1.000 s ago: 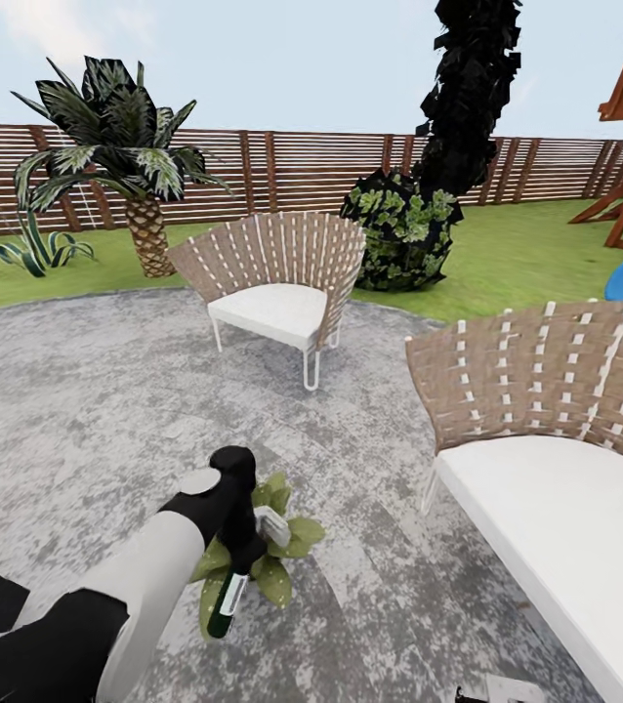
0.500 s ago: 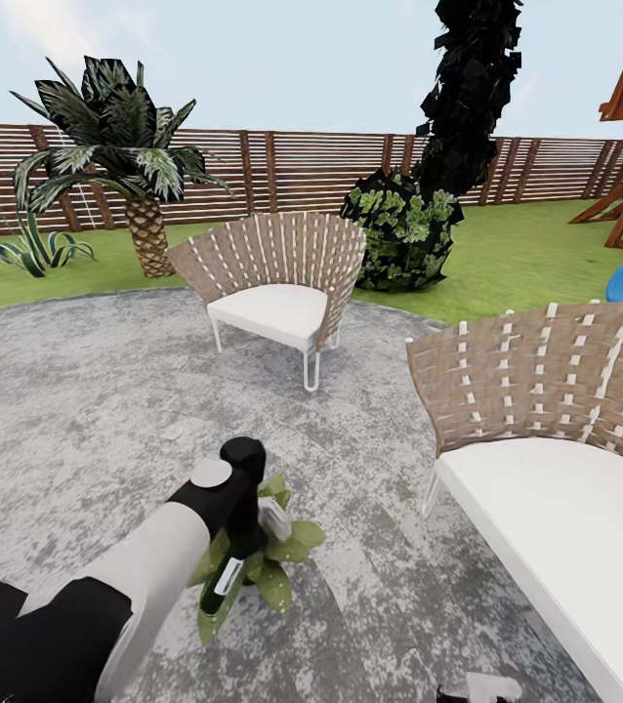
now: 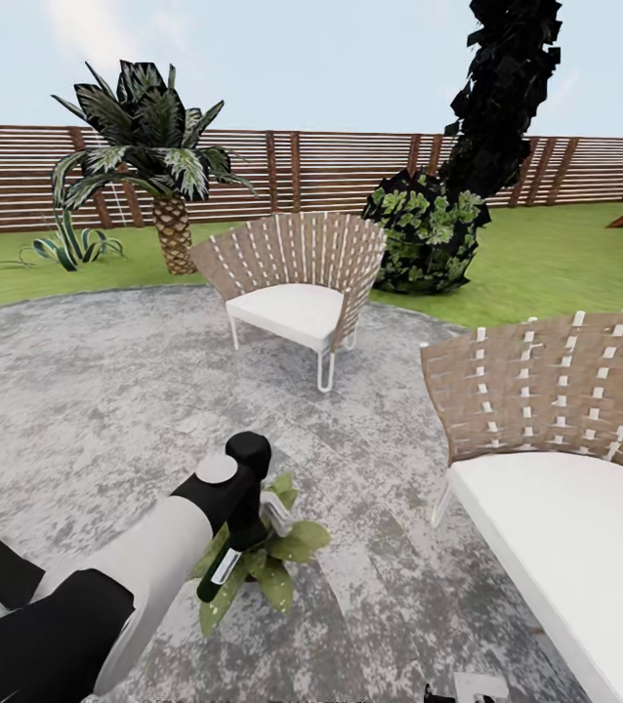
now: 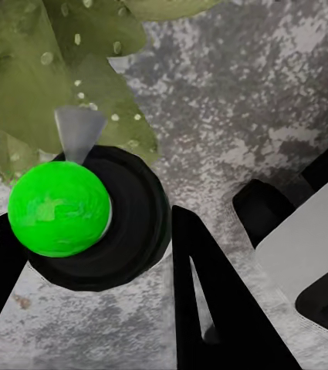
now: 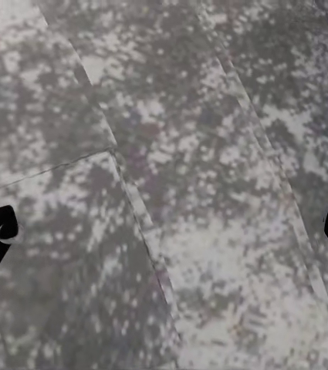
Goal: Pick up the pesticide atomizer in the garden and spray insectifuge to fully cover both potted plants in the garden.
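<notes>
One unreadable label on atomizer [image 3: 216,574]

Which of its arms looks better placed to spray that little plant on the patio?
Left: its left gripper holds the pesticide atomizer right over the potted plant. The right gripper faces bare patio.

No legible text, label or number anywhere.

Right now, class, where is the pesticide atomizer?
In the head view, the pesticide atomizer sits low and left of centre, held in the left gripper directly over a potted plant on the grey patio.
</notes>
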